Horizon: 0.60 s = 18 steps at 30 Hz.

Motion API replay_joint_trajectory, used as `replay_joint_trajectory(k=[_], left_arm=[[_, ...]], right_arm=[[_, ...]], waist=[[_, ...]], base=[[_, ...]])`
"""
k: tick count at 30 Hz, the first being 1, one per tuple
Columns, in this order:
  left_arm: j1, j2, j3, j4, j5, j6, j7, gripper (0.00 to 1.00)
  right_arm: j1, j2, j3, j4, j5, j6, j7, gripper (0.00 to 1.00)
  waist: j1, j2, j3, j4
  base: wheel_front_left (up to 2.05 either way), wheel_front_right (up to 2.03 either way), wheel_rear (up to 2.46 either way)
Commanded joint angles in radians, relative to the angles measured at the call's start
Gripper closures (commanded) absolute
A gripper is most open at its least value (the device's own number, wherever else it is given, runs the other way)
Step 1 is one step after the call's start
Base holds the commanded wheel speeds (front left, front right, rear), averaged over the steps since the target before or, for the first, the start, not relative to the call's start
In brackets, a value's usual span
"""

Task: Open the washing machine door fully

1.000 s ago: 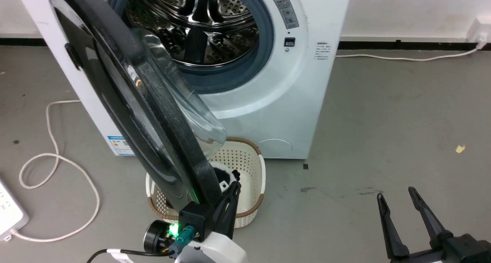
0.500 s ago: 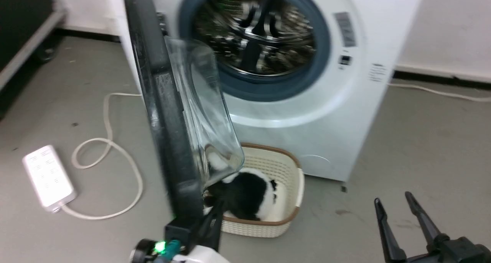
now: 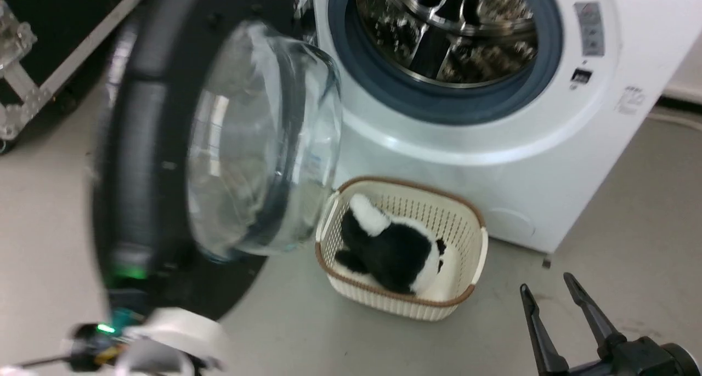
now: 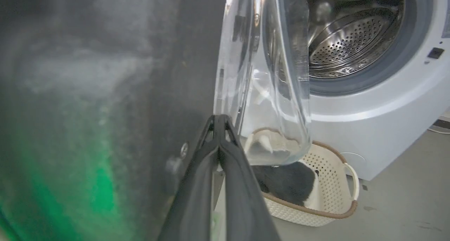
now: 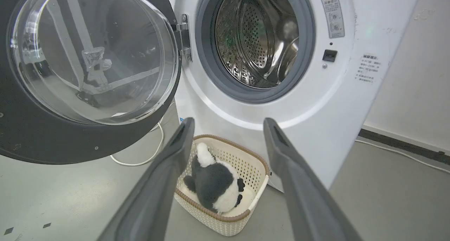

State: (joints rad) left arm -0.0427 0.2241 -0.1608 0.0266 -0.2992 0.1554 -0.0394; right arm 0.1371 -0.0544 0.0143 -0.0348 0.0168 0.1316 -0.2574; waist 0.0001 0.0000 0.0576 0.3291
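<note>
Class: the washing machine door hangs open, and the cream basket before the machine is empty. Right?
Not quite: the basket holds a black-and-white plush toy, as the right wrist view shows. The washing machine door does hang open.

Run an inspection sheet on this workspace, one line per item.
Surface: grey floor, few dark marks.
Job's things: washing machine door swung wide, drum opening exposed.
Clutter: cream basket holding a black-and-white plush toy, before the machine.
Grippers: left gripper shut, tips at the door's inner face; right gripper open, empty.
Cables: white cable looped under the door; second cable along the wall.
Surroundings: white wall, dark case at left.
</note>
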Motion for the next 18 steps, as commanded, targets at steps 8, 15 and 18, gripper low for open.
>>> replay_joint_trajectory(k=[8,15,18], left_arm=[[-0.117,0.16,0.272,0.098,-0.118,0.028,-0.031,1.0],[-0.204,0.231,0.351,0.235,-0.155,0.005,-0.093,1.0],[-0.243,0.24,0.358,0.303,-0.166,-0.009,-0.123,1.0]], right_arm=[[-0.054,-0.038,-0.006,-0.012,-0.013,-0.001,-0.004,0.0],[-0.077,-0.051,-0.024,-0.033,-0.023,-0.001,-0.004,0.0],[-0.076,-0.054,-0.032,-0.039,-0.028,-0.001,-0.004,0.0]], waist=[[-0.0001,0.0,0.132,-0.022],[-0.0001,0.0,0.191,-0.045],[-0.0001,0.0,0.204,-0.049]], base=[[0.0,0.0,0.0],[0.0,0.0,0.0],[0.0,0.0,0.0]])
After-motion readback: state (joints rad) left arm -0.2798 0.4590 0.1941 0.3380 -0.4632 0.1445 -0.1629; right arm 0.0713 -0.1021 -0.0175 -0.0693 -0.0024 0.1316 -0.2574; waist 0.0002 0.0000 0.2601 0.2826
